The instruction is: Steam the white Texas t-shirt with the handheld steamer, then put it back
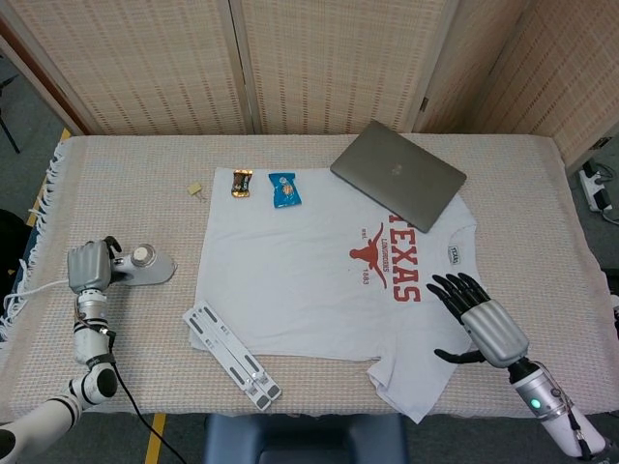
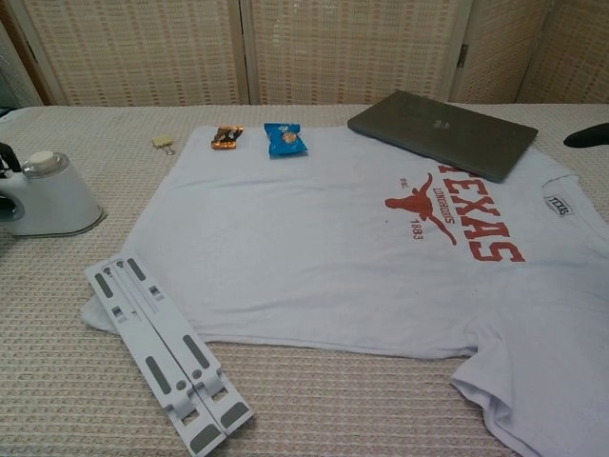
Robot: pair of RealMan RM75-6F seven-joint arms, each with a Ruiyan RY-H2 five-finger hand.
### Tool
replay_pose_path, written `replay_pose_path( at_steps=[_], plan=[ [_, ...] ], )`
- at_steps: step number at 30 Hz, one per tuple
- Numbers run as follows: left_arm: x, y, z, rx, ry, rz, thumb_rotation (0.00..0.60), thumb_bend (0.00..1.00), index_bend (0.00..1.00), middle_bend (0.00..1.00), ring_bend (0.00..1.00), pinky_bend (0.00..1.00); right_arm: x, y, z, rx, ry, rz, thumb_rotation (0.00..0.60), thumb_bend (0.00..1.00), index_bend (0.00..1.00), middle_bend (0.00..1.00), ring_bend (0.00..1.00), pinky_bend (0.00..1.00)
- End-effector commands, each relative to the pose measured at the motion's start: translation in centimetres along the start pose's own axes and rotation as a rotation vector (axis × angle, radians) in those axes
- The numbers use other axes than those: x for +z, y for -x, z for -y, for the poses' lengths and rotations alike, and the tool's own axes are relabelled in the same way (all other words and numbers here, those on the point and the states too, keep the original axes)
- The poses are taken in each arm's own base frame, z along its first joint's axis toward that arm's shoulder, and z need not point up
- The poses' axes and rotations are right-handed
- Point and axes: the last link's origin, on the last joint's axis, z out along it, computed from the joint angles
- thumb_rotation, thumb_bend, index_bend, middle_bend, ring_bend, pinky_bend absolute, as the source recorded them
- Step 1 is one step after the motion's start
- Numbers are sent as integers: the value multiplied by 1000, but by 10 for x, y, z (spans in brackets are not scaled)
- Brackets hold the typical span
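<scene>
The white Texas t-shirt [image 1: 309,275] [image 2: 333,248] lies flat on the table, its red print toward the right. Left of the shirt, the white handheld steamer [image 1: 147,268] [image 2: 49,197] stands on the woven tablecloth. My left hand [image 1: 87,268] grips its handle from the left; in the chest view only a dark bit of that hand shows at the frame edge. My right hand [image 1: 486,324] hovers by the shirt's right sleeve, fingers spread and holding nothing; the chest view shows only one of its fingertips [image 2: 588,135].
A grey laptop [image 1: 397,175] [image 2: 442,131] lies on the shirt's far right corner. Two snack packets [image 1: 284,190] [image 2: 284,139] sit at its far edge, with a small clip [image 1: 194,188] to their left. A folded white stand [image 1: 234,352] [image 2: 164,352] overlaps the near left hem. The steamer's cord [image 1: 34,287] trails left.
</scene>
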Motion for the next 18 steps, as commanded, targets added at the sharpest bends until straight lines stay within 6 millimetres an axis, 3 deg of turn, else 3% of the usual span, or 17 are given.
replay_pose_path(
  at_steps=[1,2,6,13,16,18],
  plan=[
    [-1,-3,1,-25,-13,31,600,12,7,31,7,164,-2,-2,-1,1,5,-6,433,127,0,20,0,0],
    [-2,-6,1,-34,-9,32,600,0,0,0,0,96,-2,-3,-2,1,8,-9,434,127,0,20,0,0],
    [-9,-19,2,-56,4,19,600,0,0,0,0,37,-4,-6,-5,0,18,-20,435,128,0,20,0,0],
    [-26,-40,8,-113,12,25,600,0,0,8,0,45,-6,-15,-13,-1,52,-41,434,127,0,20,0,0],
    [-33,-46,14,-120,27,9,600,0,16,100,20,83,-7,-20,-18,-15,86,-45,435,127,0,20,0,0],
    [-40,-49,21,-129,33,-1,600,0,80,166,82,109,-9,-24,-22,-19,113,-56,453,127,0,25,0,0]
  ],
)
